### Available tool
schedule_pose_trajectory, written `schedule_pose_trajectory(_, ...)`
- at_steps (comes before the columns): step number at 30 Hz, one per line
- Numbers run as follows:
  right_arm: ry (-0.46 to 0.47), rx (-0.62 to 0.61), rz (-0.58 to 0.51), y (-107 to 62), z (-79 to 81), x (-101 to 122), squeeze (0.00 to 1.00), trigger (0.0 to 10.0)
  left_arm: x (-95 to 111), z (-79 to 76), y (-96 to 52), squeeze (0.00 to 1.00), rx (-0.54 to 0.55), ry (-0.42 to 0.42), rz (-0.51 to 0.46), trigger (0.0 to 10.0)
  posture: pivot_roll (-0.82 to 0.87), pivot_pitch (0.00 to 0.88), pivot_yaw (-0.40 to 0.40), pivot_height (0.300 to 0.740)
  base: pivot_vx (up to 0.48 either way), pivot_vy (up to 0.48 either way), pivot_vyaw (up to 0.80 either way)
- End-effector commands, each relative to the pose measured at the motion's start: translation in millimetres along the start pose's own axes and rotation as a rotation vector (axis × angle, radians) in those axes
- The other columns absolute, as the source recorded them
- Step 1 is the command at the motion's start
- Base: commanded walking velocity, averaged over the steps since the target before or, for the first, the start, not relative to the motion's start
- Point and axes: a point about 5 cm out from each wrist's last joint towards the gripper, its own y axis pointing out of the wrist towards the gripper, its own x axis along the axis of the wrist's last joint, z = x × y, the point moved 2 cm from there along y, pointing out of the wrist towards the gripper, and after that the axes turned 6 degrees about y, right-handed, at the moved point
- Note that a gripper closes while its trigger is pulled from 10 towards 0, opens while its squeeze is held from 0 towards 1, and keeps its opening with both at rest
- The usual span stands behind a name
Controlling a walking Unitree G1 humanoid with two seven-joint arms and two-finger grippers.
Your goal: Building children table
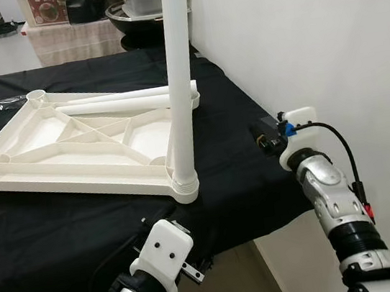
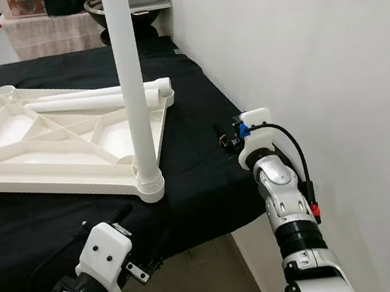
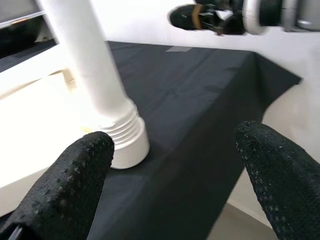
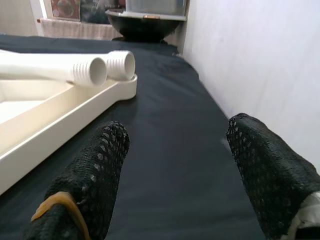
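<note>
Nearest, the left gripper (image 3: 175, 165) hovers at the table's front edge, fingers spread apart, gripping nothing. Just beyond it, a white plastic leg tube (image 1: 180, 83) stands upright in the near corner socket of the upturned white plastic tabletop (image 1: 71, 145) on the black cloth (image 1: 231, 141). The right gripper (image 4: 175, 170) hangs spread near the wall. Farther off, two loose white tubes (image 4: 75, 66) lie across the tabletop.

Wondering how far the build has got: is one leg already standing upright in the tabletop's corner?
Yes, one white leg stands upright in the corner socket of the upside-down tabletop.
</note>
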Motion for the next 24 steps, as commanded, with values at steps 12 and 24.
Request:
schedule_pose_trajectory(12, 0.051, -0.084, 0.012, -6.8, -0.7, -8, 0.00, 10.0, -14, 1.0, 0.1, 0.00, 0.027, -0.046, 0.063, 10.0, 0.07, 0.051, -0.074, 0.740, 0.000, 0.000, 0.00)
schedule_pose_trajectory(24, 0.055, -0.135, -0.094, -15.2, -8.8, 10, 0.00, 10.0, -15, 15.5, -1.4, 0.00, 0.123, -0.058, 0.062, 10.0, 0.07, 0.054, -0.075, 0.740, 0.000, 0.000, 0.00)
